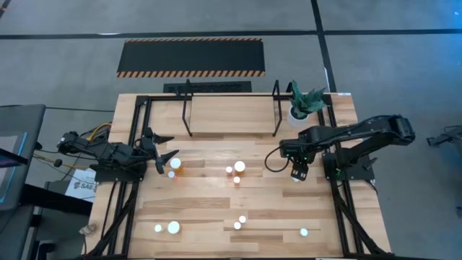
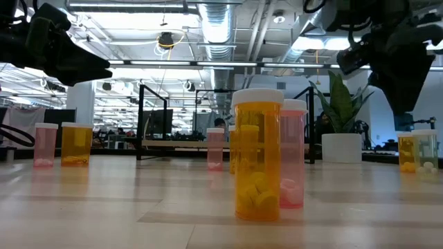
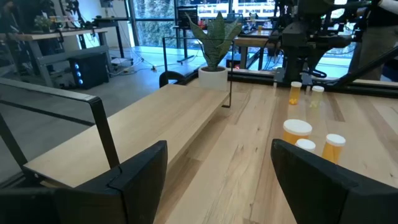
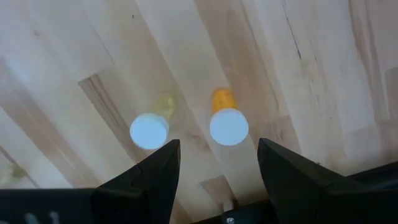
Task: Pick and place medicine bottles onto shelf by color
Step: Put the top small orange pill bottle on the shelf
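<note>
Bright overhead ceiling lights (image 2: 208, 28) glare in the low view; soft shadows, blurred background.

Large orange bottle (image 2: 258, 155) up front, pink bottle (image 2: 293, 155) touching behind it, potted plant (image 2: 341, 121) beyond.

High view: looked straight down on the whole surface (image 1: 238, 206). Low view: sat at surface height, facing level across it toward the shelf (image 2: 173, 143), close to an orange bottle (image 2: 257, 155). Left wrist view: faced along the shelf toward the plant pot (image 3: 212, 76), which the low view shared. Right wrist view: pointed down, close over two white caps (image 4: 229, 127).
</note>
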`<control>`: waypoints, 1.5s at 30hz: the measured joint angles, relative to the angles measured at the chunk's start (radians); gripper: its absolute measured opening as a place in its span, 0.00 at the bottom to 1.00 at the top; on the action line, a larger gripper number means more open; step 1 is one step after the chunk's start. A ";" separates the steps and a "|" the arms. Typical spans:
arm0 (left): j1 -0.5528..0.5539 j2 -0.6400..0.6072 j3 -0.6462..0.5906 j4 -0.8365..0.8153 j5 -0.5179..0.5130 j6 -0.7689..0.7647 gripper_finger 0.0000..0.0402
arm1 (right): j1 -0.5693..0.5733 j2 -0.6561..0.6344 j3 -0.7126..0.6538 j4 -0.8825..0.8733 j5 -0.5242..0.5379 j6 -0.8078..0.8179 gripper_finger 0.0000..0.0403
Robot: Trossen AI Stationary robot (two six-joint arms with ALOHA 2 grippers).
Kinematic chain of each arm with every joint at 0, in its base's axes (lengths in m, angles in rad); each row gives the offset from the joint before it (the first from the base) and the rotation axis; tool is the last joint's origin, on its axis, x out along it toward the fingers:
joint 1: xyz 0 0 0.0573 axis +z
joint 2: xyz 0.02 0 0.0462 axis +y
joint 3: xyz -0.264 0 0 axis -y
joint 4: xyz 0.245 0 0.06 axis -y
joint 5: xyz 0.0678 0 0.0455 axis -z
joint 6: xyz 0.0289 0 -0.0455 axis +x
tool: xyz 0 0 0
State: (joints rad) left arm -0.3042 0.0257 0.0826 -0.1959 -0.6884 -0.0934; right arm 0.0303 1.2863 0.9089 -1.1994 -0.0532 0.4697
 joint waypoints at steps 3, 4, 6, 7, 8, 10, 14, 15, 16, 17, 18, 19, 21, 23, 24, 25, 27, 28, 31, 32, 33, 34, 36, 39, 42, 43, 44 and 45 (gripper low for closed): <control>0.000 0.000 0.000 0.000 0.000 0.000 0.68 | 0.000 0.020 0.000 0.008 0.000 0.029 0.59; 0.000 0.000 0.000 0.000 0.000 0.000 0.68 | 0.000 0.026 0.000 0.010 0.000 0.041 0.60; 0.000 0.000 0.000 0.000 0.000 0.000 0.68 | 0.000 0.030 0.000 0.009 0.000 0.054 0.59; 0.000 0.000 0.000 0.000 0.000 0.000 0.68 | 0.000 0.029 0.000 0.009 0.001 0.055 0.60; 0.000 0.000 0.000 0.000 0.000 0.000 0.68 | 0.000 0.029 -0.002 0.012 0.002 0.057 0.59; 0.000 0.000 0.000 0.000 0.000 0.000 0.68 | -0.005 0.026 -0.027 0.037 0.009 0.067 0.59; 0.000 0.000 0.000 0.000 0.000 0.000 0.68 | -0.025 -0.010 -0.129 0.135 -0.022 0.107 0.59; 0.000 0.000 0.000 0.000 0.000 0.000 0.68 | -0.028 -0.022 -0.149 0.160 -0.030 0.120 0.59; 0.000 0.000 0.000 0.000 0.000 0.000 0.68 | -0.029 -0.031 -0.162 0.183 -0.031 0.131 0.59; 0.000 0.000 0.000 0.000 0.000 0.000 0.68 | -0.032 -0.038 -0.169 0.196 -0.031 0.139 0.59; 0.000 0.000 0.000 0.000 0.000 0.000 0.68 | -0.034 -0.045 -0.174 0.198 -0.028 0.143 0.59; 0.000 0.000 0.000 0.000 0.000 0.000 0.68 | -0.038 -0.052 -0.177 0.197 -0.022 0.144 0.59; 0.000 0.000 0.000 0.001 0.000 0.000 0.68 | -0.041 -0.061 -0.181 0.198 0.007 0.144 0.59; 0.000 0.000 0.000 0.001 0.000 0.000 0.68 | -0.047 -0.065 -0.185 0.196 0.029 0.144 0.59; 0.000 0.000 0.000 0.001 0.000 0.000 0.68 | -0.048 -0.064 -0.189 0.202 0.032 0.143 0.59; 0.000 0.000 0.000 0.001 0.000 0.000 0.68 | -0.048 -0.064 -0.197 0.208 0.033 0.143 0.59; 0.000 0.000 0.000 0.001 0.000 0.000 0.68 | -0.052 -0.064 -0.214 0.223 0.029 0.137 0.59; 0.000 0.000 0.000 0.001 0.000 0.000 0.68 | -0.053 -0.064 -0.220 0.229 0.027 0.136 0.59; 0.000 0.000 0.000 0.002 0.000 0.000 0.68 | -0.054 -0.063 -0.224 0.234 0.027 0.135 0.59; 0.000 0.000 0.000 0.002 0.000 0.000 0.68 | -0.057 -0.063 -0.224 0.236 0.027 0.134 0.59; 0.000 0.000 0.000 0.002 0.000 0.000 0.68 | -0.060 -0.063 -0.224 0.236 0.027 0.129 0.59; 0.000 0.000 0.000 0.002 0.000 0.000 0.68 | -0.062 -0.063 -0.224 0.237 0.026 0.126 0.58; 0.000 0.000 0.000 0.002 0.000 0.000 0.68 | -0.068 -0.060 -0.224 0.239 0.026 0.110 0.55; 0.000 0.000 0.000 0.002 0.000 0.000 0.68 | -0.073 -0.054 -0.224 0.239 0.026 0.093 0.50; 0.000 0.000 0.000 0.002 0.000 0.000 0.68 | -0.073 -0.055 -0.224 0.239 0.025 0.082 0.43; 0.000 0.000 0.000 0.002 0.000 0.000 0.68 | -0.072 -0.055 -0.224 0.237 0.025 0.080 0.41; 0.000 0.000 0.000 0.002 0.000 0.000 0.68 | -0.072 -0.055 -0.224 0.235 0.024 0.079 0.39; 0.000 0.000 0.000 0.002 0.000 0.000 0.68 | -0.072 -0.055 -0.224 0.234 0.024 0.077 0.37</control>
State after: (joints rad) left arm -0.3045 0.0257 0.0826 -0.1936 -0.6884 -0.0937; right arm -0.0422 1.2316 0.6849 -0.9651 -0.0289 0.5469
